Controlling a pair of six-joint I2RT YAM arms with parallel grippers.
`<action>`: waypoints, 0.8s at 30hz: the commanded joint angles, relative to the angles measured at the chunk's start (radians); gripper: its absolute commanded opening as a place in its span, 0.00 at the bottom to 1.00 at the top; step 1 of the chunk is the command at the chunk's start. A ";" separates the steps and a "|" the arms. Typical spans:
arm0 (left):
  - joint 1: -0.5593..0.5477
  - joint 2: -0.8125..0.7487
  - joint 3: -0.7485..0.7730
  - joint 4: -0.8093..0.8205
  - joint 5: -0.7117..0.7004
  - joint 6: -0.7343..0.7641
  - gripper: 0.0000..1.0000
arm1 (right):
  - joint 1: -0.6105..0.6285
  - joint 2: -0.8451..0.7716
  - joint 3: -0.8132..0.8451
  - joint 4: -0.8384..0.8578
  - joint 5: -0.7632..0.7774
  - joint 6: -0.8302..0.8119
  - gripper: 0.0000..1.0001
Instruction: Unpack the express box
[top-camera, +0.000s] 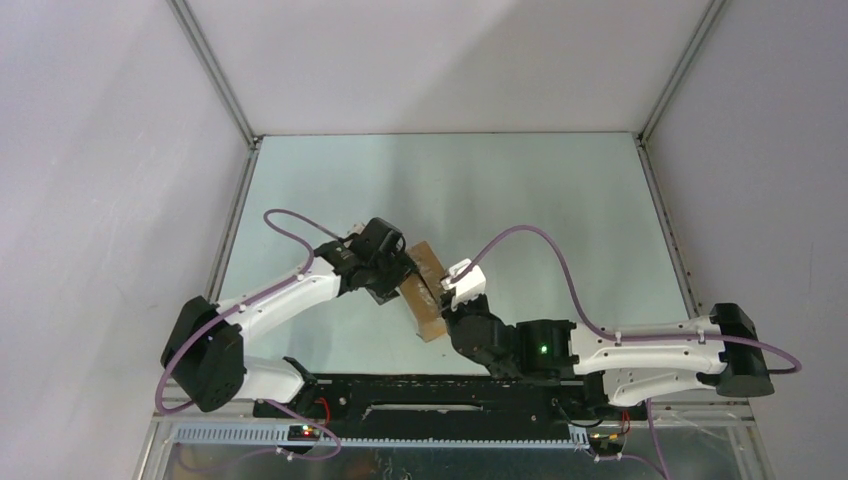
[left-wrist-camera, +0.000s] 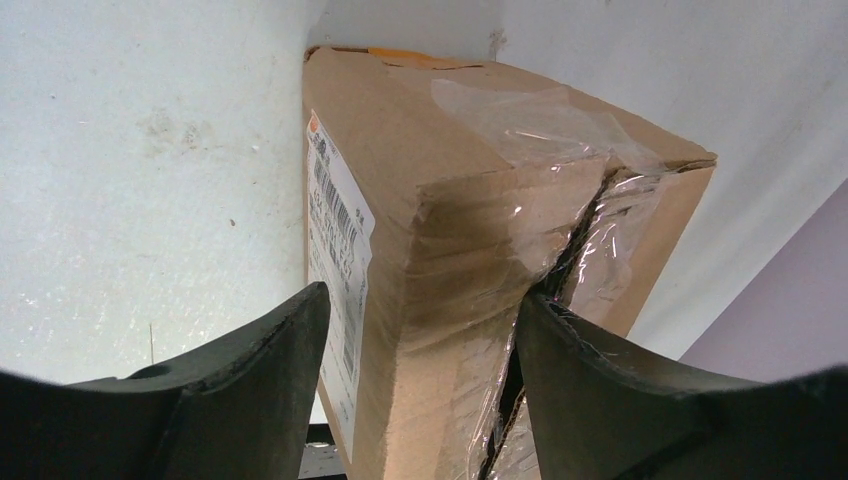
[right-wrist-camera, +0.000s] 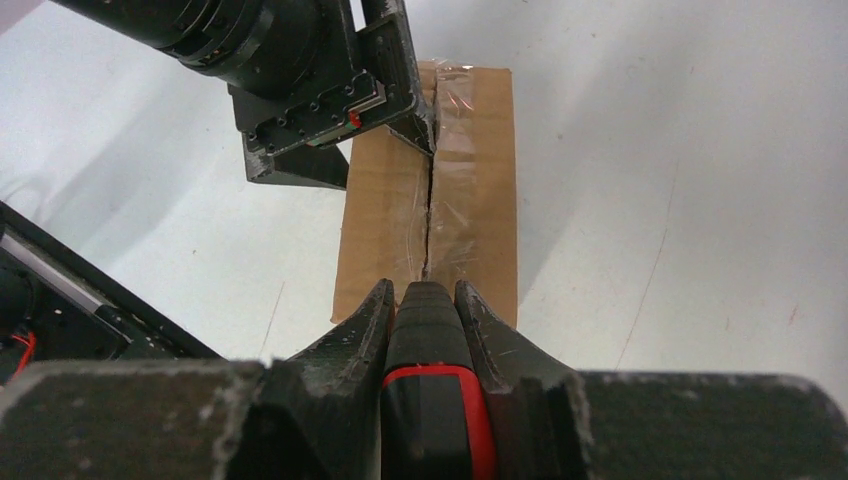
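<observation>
The express box (top-camera: 425, 290) is a small brown carton lying on the table between the two arms. It has clear tape along its top seam and a white barcode label (left-wrist-camera: 335, 230) on one side. My left gripper (top-camera: 393, 272) is shut on the box (left-wrist-camera: 470, 220), one finger on its left side and the other in the top seam. In the right wrist view the seam of the box (right-wrist-camera: 470, 200) is split open lengthwise. My right gripper (right-wrist-camera: 425, 290) is shut on the red-handled knife (right-wrist-camera: 432, 400), whose tip points into the near end of the seam. The blade is hidden. The right gripper (top-camera: 455, 298) sits at the box's near right side.
The pale table (top-camera: 520, 200) is enclosed by white walls with metal frame posts (top-camera: 215, 70). The black base rail (top-camera: 430, 405) runs along the near edge. Purple cables (top-camera: 540, 240) loop above both arms. The left arm's wrist (right-wrist-camera: 300, 70) hangs over the box's far end.
</observation>
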 joint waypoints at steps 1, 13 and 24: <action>0.033 0.016 0.000 -0.014 -0.134 -0.035 0.70 | 0.025 -0.024 0.027 -0.173 -0.091 0.159 0.00; 0.056 0.038 0.014 -0.034 -0.157 -0.016 0.69 | 0.097 -0.104 0.027 -0.392 -0.039 0.315 0.00; 0.069 0.054 0.007 -0.025 -0.146 0.004 0.69 | 0.183 -0.158 0.027 -0.547 -0.012 0.454 0.00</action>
